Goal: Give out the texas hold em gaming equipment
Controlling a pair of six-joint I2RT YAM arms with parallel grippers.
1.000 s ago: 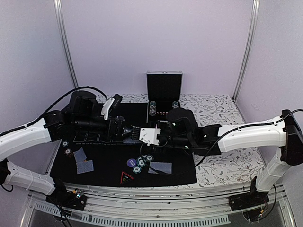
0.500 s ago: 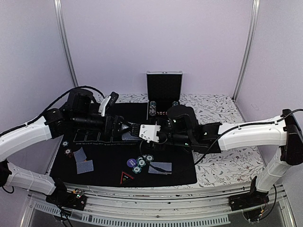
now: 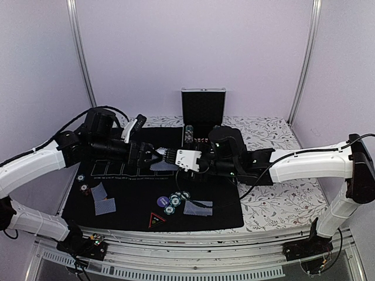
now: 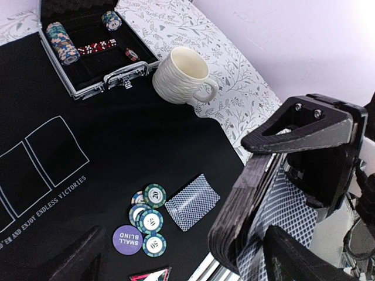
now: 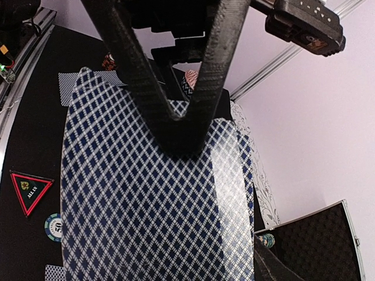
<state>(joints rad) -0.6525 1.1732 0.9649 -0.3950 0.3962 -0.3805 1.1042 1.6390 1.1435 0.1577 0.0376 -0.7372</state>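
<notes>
My right gripper (image 3: pixel 174 159) is shut on a deck of blue-grey-backed playing cards (image 5: pixel 152 199), held above the black mat. The deck fills the right wrist view. My left gripper (image 3: pixel 158 157) meets it from the left, open wide, with one black finger (image 5: pixel 176 111) lying on the top card. In the left wrist view the deck's edge (image 4: pixel 249 211) stands between my left fingers. A single card (image 4: pixel 192 202) lies on the mat beside green-and-white chips (image 4: pixel 147 213) and a purple button (image 4: pixel 128 239). Two more cards (image 3: pixel 103 199) lie at the mat's left.
An open metal case (image 4: pixel 88 58) with a row of chips (image 4: pixel 61 41) stands at the back. A cream mug (image 4: pixel 181 73) sits beside it on the patterned cloth. A red-edged triangle (image 3: pixel 155 220) lies near the mat's front edge, and two chips (image 3: pixel 84 182) at its left edge.
The right gripper has carried the deck a little away from the front edge. The left gripper has shifted a little toward the back, and its finger now rests on the top card.
</notes>
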